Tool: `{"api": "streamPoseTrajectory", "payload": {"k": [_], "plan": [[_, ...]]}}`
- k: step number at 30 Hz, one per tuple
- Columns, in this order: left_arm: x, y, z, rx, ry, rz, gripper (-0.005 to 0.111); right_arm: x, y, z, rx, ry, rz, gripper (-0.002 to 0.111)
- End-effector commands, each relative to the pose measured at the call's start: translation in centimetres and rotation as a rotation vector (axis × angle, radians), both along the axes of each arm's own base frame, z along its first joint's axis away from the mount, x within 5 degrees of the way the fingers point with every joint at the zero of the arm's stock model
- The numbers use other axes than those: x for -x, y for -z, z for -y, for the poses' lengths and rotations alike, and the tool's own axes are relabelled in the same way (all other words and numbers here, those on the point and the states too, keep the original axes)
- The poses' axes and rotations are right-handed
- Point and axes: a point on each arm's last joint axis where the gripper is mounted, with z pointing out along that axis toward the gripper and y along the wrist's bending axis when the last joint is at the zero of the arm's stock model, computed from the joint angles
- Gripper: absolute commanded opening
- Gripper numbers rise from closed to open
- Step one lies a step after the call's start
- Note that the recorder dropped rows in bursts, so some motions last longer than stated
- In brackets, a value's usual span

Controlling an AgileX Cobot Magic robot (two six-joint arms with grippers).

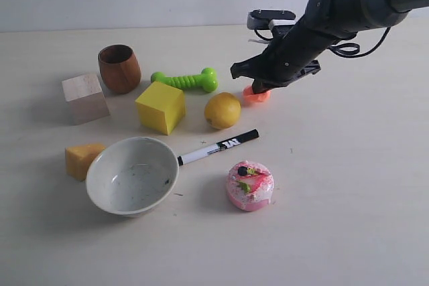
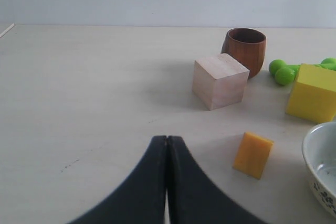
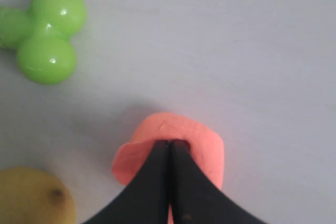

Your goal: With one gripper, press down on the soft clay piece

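The right gripper (image 3: 169,143) is pinched closed on nothing so its tip can squash the soft clay piece (image 3: 203,144) against the counter (image 3: 262,51).

On the bench (image 1: 335,199) you will find the lemon (image 1: 222,110) in front of the bone toy (image 1: 184,80). The clay piece (image 1: 257,97) lies just right of the lemon, under the right claw (image 1: 258,87). The marker (image 1: 218,147) lies between lemon and cake (image 1: 249,185), ending beside the bowl (image 1: 131,175).

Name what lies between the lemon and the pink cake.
A black-and-white marker crosses the gap between the lemon and the pink cake, shown in the exterior view.
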Motion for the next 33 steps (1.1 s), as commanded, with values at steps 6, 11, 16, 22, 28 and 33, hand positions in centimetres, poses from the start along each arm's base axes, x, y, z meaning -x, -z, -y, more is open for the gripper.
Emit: {"api": "streamPoseTrajectory", "payload": {"k": [6,11,16,22,28,33], "plan": [[0.0,-0.2,0.0,0.004,0.005,0.015,0.0,2.0,-2.6,1.3,0.011,0.05,0.096,0.0],[0.0,-0.2,0.0,0.004,0.005,0.015,0.0,1.9,-2.6,1.3,0.007,0.059,0.113,0.0],[0.0,-0.2,0.0,0.004,0.005,0.015,0.0,1.9,-2.6,1.3,0.009,0.056,0.108,0.0],[0.0,-0.2,0.0,0.004,0.005,0.015,0.0,2.1,-2.5,1.3,0.014,0.047,0.093,0.0],[0.0,-0.2,0.0,0.004,0.005,0.015,0.0,2.1,-3.9,1.5,0.005,0.064,0.158,0.0],[0.0,-0.2,0.0,0.004,0.005,0.015,0.0,3.2,-4.9,2.0,0.003,0.071,0.182,0.0]]}}
